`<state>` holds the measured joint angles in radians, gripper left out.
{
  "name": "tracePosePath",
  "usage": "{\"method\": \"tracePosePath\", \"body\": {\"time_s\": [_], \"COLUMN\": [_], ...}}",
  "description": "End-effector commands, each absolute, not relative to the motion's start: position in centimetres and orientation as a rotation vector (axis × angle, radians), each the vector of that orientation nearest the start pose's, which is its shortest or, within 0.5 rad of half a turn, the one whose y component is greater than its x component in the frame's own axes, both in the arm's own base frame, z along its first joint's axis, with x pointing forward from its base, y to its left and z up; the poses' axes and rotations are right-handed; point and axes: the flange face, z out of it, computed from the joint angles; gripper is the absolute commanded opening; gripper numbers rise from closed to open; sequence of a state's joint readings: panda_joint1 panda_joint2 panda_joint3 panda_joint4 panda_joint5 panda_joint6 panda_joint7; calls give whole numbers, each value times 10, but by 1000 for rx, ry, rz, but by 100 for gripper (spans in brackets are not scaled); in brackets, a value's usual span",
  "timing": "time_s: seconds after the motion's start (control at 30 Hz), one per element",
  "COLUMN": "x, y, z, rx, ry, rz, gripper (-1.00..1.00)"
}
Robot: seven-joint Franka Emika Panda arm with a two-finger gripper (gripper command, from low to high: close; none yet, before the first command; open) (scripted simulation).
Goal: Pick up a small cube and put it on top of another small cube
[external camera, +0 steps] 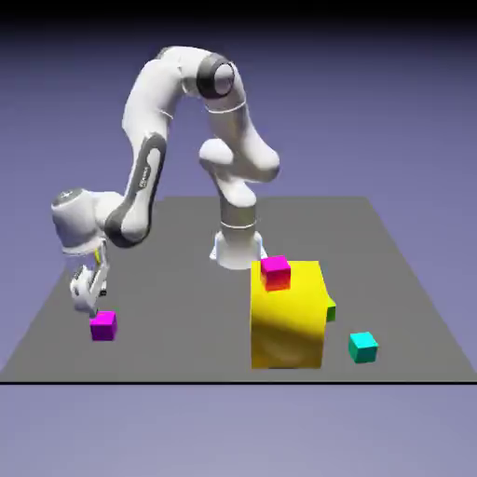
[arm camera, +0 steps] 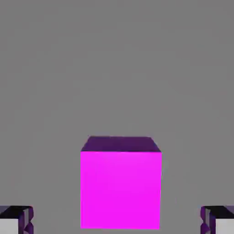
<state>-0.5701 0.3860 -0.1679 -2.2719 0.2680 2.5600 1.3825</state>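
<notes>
Gripper: while the jaws stand wide apart with nothing between the tips point(arm camera: 117, 221), I should keep them that way and lower straight down over the cube.
Purple cube point(external camera: 103, 326): it sits on the surface point(external camera: 186, 326) toward the exterior view's left, just under the fingers; in the hand view its faces look square to them, so I'd add no twist.
Grip: I'd close only once both pads flank its sides, evenly, to avoid tipping it.
Yellow block point(external camera: 287, 326): well apart, with a hot-pink cube point(external camera: 276, 273) on top; I'd lift high before crossing.
</notes>
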Motion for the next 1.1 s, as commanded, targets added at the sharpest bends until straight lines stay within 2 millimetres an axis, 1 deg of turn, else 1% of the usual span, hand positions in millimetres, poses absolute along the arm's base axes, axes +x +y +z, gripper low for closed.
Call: {"method": "tracePosePath", "body": {"time_s": [0.0, 0.07, 0.1, 0.13, 0.17, 0.3, 0.33, 0.37, 0.4, 0.5, 0.53, 0.57, 0.63, 0.67, 0.73, 0.8, 0.83, 0.9, 0.93, 1.03, 1.07], "x": [384, 383, 382, 382, 382, 383, 387, 408, 430, 490, 508, 524, 551, 561, 574, 577, 575, 564, 555, 512, 499], "y": [-357, -354, -353, -353, -353, -359, -364, -351, -331, -264, -240, -210, -141, -105, -32, 42, 79, 152, 188, 283, 294], "z": [166, 135, 126, 126, 126, 187, 208, 219, 227, 251, 260, 265, 271, 274, 280, 287, 291, 299, 303, 293, 275], "rx": [-1205, -1204, -1204, -1204, -1204, -1204, -1214, -1327, -1457, -1823, -1937, -2057, -2302, -2415, -2621, -2799, -2876, -3007, -3060, -3169, -3183], "ry": [2851, 2851, 2851, 2851, 2851, 2851, 2834, 2775, 2706, 2469, 2380, 2282, 2057, 1935, 1675, 1395, 1248, 944, 788, 371, 337], "rz": [161, 162, 162, 162, 162, 162, 138, 125, 119, 100, 93, 91, 96, 96, 94, 87, 81, 66, 57, 60, 90], "gripper": [0, 0, 0, -100, -100, -100, -100, -100, -100, -100, -100, -100, -100, -100, -100, -100, -100, -100, -100, -100, -100]}}
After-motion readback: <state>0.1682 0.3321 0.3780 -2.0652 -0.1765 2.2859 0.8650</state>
